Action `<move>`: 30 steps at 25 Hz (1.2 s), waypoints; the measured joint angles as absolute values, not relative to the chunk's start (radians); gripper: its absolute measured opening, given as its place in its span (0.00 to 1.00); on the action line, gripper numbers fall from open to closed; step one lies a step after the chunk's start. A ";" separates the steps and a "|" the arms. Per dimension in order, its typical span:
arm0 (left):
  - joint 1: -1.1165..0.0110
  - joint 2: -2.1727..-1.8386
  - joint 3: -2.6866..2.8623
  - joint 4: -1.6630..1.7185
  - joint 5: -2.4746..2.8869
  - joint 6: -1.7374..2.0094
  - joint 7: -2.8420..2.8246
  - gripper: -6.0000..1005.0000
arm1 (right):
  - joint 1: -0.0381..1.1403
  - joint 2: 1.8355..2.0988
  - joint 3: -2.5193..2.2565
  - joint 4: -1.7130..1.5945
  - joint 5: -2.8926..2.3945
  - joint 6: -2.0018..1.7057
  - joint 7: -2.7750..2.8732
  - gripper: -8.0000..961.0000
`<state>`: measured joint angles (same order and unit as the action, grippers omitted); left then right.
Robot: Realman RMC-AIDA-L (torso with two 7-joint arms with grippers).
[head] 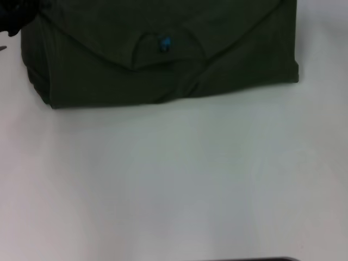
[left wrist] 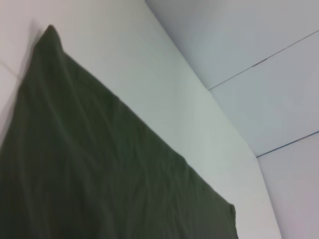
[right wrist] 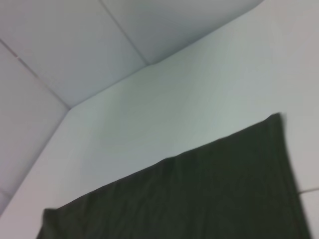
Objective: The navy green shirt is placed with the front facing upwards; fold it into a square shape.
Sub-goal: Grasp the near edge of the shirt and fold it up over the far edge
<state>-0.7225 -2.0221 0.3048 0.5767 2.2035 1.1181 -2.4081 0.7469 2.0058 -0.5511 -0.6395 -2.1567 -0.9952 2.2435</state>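
The navy green shirt (head: 163,60) lies folded into a broad block at the far side of the white table (head: 174,179). Its round collar (head: 166,51) with a small blue label (head: 165,43) faces up, and both sleeves are turned in across the body. No lettering shows. A dark part of my left gripper (head: 13,19) shows at the shirt's far left corner, mostly cut off by the picture's edge. The left wrist view shows a flat stretch of the shirt (left wrist: 99,169) from close above. The right wrist view shows another stretch of the shirt (right wrist: 199,199). My right gripper is out of view.
White tabletop (head: 174,179) spreads between the shirt and me. A dark edge (head: 244,259) shows at the bottom of the head view. In the wrist views, pale floor (left wrist: 269,59) with thin seams lies beyond the table's far edge (right wrist: 149,64).
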 joint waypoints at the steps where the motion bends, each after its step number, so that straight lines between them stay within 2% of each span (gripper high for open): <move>1: -0.725 -2.022 0.306 0.577 2.201 1.115 -2.408 0.13 | 0.747 2.007 -0.552 -0.640 -2.157 -0.979 2.240 0.02; 10: -0.743 -2.029 0.338 0.572 2.192 1.064 -2.406 0.13 | 0.764 2.022 -0.585 -0.634 -2.157 -0.874 2.194 0.03; 19: -0.771 -2.022 0.341 0.569 2.188 1.031 -2.399 0.14 | 0.798 2.017 -0.627 -0.632 -2.157 -0.782 2.182 0.06; 25: -0.781 -2.032 0.396 0.563 2.187 0.979 -2.397 0.14 | 0.804 2.036 -0.745 -0.619 -2.159 -0.678 2.177 0.08; 30: -0.778 -2.038 0.407 0.559 2.179 0.949 -2.396 0.14 | 0.808 2.041 -0.802 -0.595 -2.162 -0.616 2.175 0.09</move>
<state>-0.7781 -2.0383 0.4073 0.5591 2.1795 0.9494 -2.3964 0.8077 2.0409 -0.8017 -0.5952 -2.1620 -0.6165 2.1753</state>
